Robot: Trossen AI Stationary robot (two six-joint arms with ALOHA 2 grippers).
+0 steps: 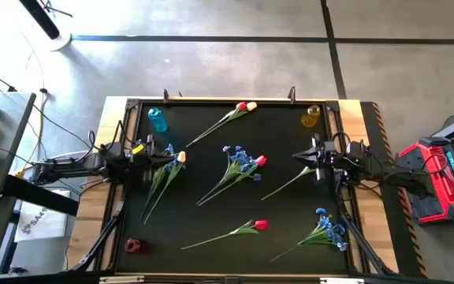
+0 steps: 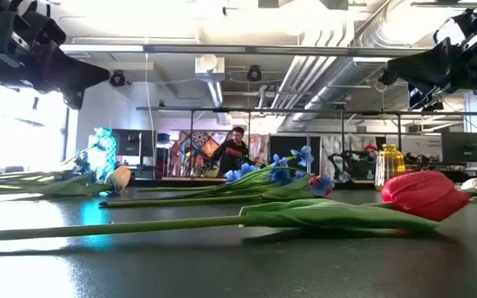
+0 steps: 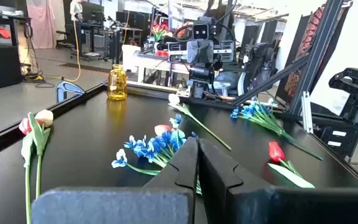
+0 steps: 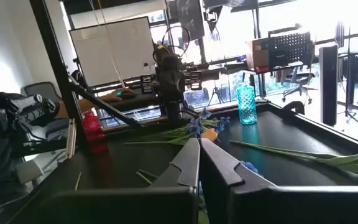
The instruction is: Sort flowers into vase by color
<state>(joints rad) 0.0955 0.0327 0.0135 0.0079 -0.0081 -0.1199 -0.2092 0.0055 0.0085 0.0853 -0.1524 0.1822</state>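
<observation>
Long-stemmed flowers lie flat on the black mat. A red and a cream tulip [image 1: 244, 106] lie at the far side. A blue spray with a red tulip [image 1: 241, 161] lies in the middle, and a red tulip [image 1: 259, 226] and a blue spray [image 1: 331, 230] lie nearer the front. A cream tulip with blue blossoms [image 1: 176, 158] lies by my left gripper [image 1: 150, 155]. A pale tulip's stem [image 1: 286, 185] runs out from under my right gripper [image 1: 309, 161]. Both grippers [image 3: 197, 148] [image 4: 199, 144] are shut, hold nothing and hang above the mat. A blue vase [image 1: 158, 119], a yellow vase [image 1: 311, 116] and a red vase [image 1: 133, 246] stand upright.
The mat has a raised black frame [image 1: 235, 100] around it. The arms' bases stand at the left and right edges. The vases stand near three corners: blue far left, yellow far right, red near left. A red case [image 1: 441, 177] lies off the table to the right.
</observation>
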